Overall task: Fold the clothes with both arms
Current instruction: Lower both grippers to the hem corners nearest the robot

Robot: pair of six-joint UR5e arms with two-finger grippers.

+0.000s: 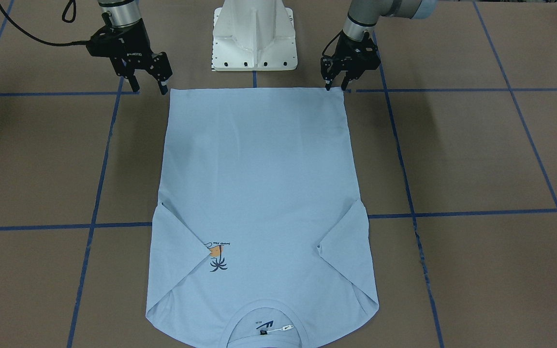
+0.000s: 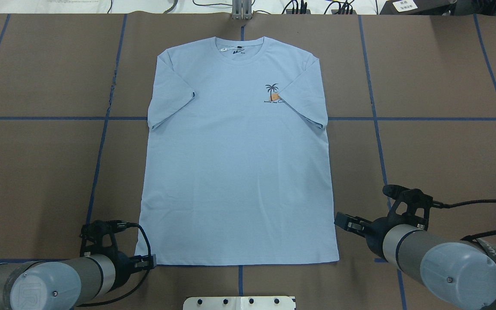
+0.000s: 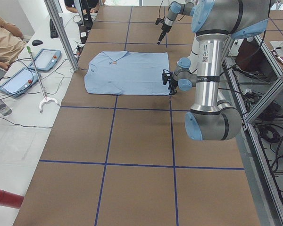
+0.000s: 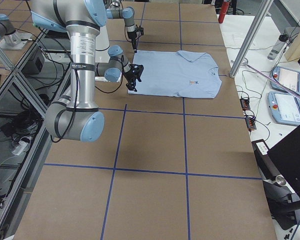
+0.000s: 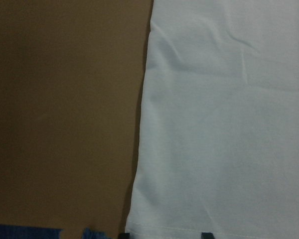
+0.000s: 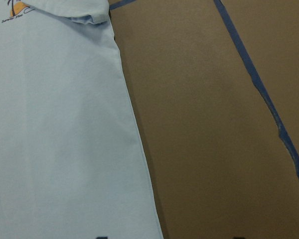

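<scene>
The light blue T-shirt lies flat on the brown table with both sleeves folded in, the collar far from the robot and the hem near it. It also shows in the overhead view. The palm-tree print is partly covered by a sleeve. My left gripper is open at the hem's corner; in its wrist view the fingertips straddle the hem edge of the shirt. My right gripper is open just beside the other hem corner; the shirt's side edge runs between its fingertips.
The white pedestal base stands just behind the hem. Blue tape lines grid the table. A metal post and tablets stand on the side bench beyond the collar end.
</scene>
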